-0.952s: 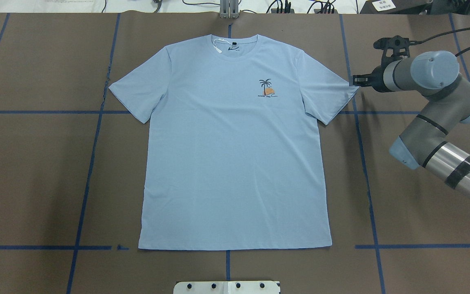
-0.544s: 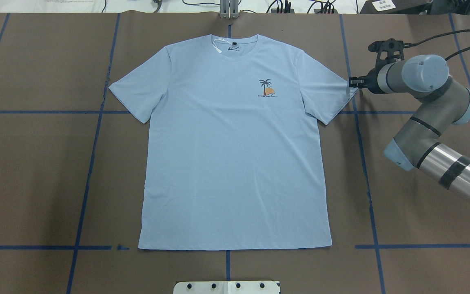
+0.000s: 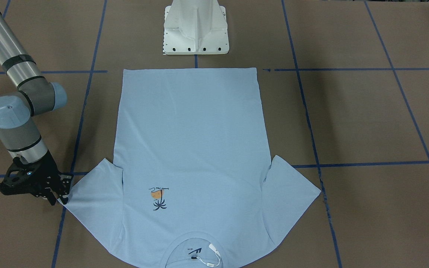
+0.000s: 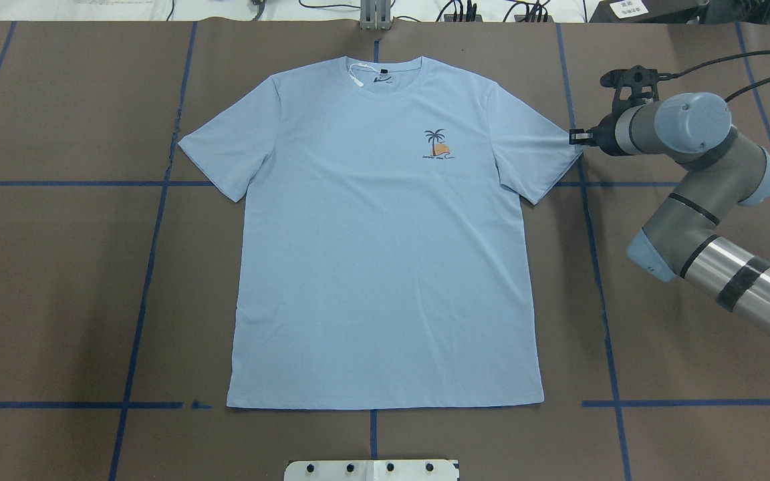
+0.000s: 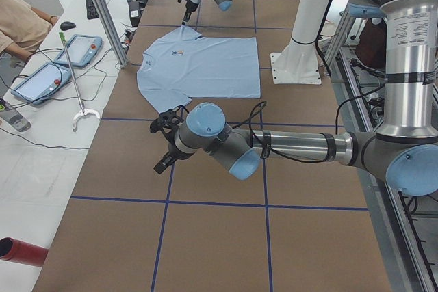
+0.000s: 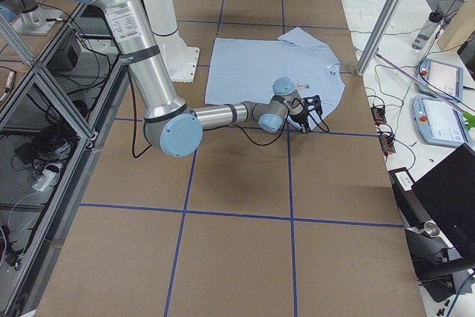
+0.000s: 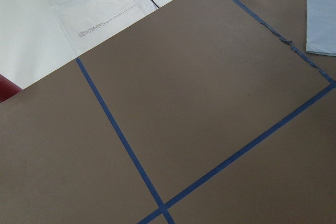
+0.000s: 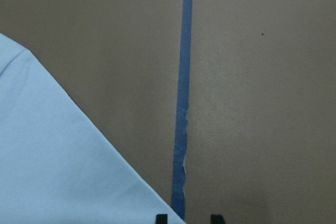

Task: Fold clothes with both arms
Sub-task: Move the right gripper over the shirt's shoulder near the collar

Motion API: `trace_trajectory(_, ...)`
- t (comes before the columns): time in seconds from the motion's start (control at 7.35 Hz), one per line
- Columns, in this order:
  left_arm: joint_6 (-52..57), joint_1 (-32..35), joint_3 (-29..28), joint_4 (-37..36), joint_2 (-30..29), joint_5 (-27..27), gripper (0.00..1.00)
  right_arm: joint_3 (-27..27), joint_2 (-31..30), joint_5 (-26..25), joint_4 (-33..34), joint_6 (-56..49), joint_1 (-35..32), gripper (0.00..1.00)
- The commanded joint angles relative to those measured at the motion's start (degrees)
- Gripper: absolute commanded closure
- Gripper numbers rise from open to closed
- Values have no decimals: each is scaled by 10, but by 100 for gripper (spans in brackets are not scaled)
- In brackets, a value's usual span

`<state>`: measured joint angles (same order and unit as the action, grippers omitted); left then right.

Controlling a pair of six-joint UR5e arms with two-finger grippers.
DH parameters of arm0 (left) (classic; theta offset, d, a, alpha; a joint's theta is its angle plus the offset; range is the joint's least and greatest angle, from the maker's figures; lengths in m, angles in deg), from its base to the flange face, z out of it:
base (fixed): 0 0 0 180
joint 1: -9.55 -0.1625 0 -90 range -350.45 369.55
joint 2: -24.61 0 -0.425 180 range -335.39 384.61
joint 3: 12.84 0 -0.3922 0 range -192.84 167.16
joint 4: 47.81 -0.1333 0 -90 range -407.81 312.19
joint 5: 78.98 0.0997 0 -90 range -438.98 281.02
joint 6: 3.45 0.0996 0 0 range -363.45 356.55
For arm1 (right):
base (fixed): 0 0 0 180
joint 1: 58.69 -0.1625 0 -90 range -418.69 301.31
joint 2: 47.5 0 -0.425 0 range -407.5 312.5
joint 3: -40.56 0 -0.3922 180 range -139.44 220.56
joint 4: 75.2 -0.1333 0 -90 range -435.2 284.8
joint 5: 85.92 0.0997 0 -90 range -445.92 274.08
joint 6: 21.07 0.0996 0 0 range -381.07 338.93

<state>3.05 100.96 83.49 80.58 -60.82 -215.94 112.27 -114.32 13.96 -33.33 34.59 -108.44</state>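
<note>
The light blue T-shirt (image 4: 385, 267) lies flat and face up on the brown table, collar toward the far edge, palm print (image 4: 438, 143) on the chest. My right gripper (image 4: 573, 137) is low at the tip of the shirt's right sleeve (image 4: 545, 153). In the right wrist view its fingertips (image 8: 161, 217) are nearly shut, still closing, with the sleeve corner (image 8: 63, 171) reaching between them. In the front view this gripper (image 3: 61, 199) touches the sleeve edge. My left gripper (image 5: 161, 166) shows only in the exterior left view, hovering over bare table well off the shirt; I cannot tell whether it is open or closed.
The white pedestal base (image 3: 196, 29) stands at the near edge by the shirt's hem. Blue tape lines (image 4: 151, 234) cross the table. A white side table holds tablets (image 5: 82, 49) and cables; a person's arm (image 5: 17, 22) rests there. A plastic bag (image 7: 100, 6) lies beyond the table edge.
My right gripper has crept left toward the sleeve tip and now reaches its corner. The shirt has not moved.
</note>
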Motion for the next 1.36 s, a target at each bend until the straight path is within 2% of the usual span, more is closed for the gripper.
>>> trace_trajectory(0.0, 0, 0, 0, 0, 0, 0, 0, 27, 18, 2, 25, 10, -1, 100)
trace_trajectory(0.27, 0, 0, 0, -1, -1, 0, 0, 106, 36, -2, 160, 27, 2, 100)
trace_trajectory(0.54, 0, 0, 0, 0, -1, -1, 0, 107, 75, -27, 190, 70, 28, 100)
trace_trajectory(0.82, 0, 0, -1, -1, 0, 0, 0, 104, 138, -73, 281, 161, 63, 100)
trace_trajectory(0.95, 0, 0, -1, 0, 1, 0, 0, 77, 163, -101, 288, 178, 76, 100)
trace_trajectory(1.09, 1, 0, -1, 0, 1, -1, 0, 20, 203, -123, 286, 188, 88, 100)
trace_trajectory(1.22, 1, 0, 0, -1, 2, -1, 0, -4, 214, -145, 284, 195, 99, 100)
